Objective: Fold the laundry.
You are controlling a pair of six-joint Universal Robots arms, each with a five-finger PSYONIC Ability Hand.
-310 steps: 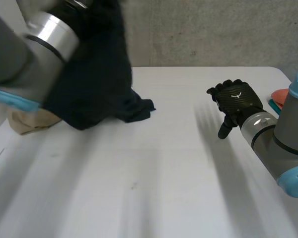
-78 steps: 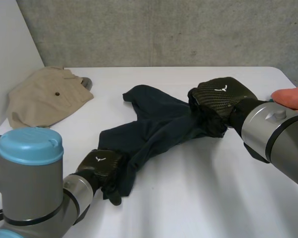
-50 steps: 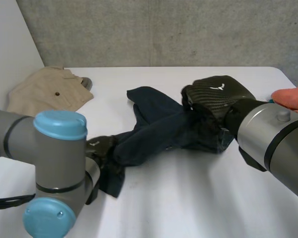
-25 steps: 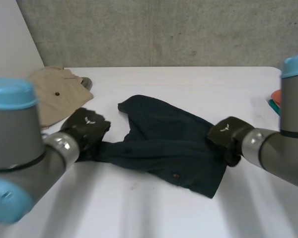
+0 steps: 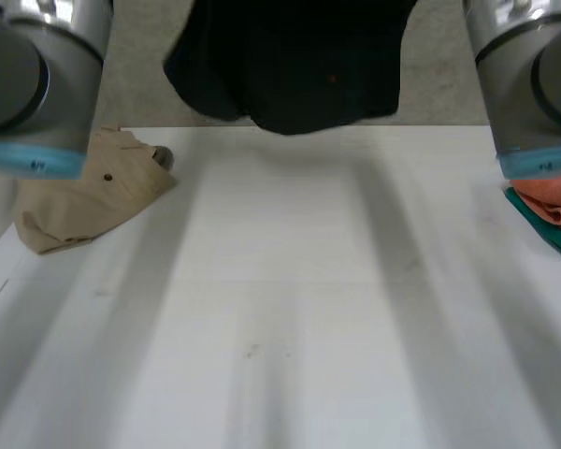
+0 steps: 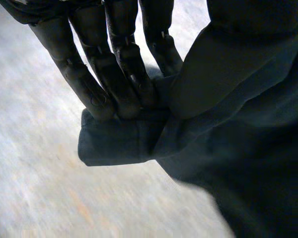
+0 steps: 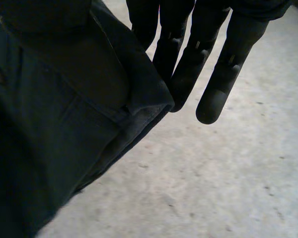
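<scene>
Dark navy garment hangs in the air above the white desk, strung between your two arms, its lower edge clear of the desk top. Left hand: fingers nearly straight, laid on a folded corner of the cloth and apparently pinching it against the thumb side, which the fabric covers. Right hand: fingers also straight, with a hemmed edge caught beside the inner ones; the outermost fingertip stands free of the cloth. Risk, as judged: both holds are shallow and sit at the very edge, so a quick swing or a pull outward could slip a corner free and drop the garment in a heap, and the right side looks the weaker. Uneven tension would also lay it down skewed. The head view gives you what the wrist views lack: the hang of the whole piece, the beige garment on the desk by the left arm, and the orange cloth at the desk's edge near the right arm. The wrist views alone show the finger contact.
</scene>
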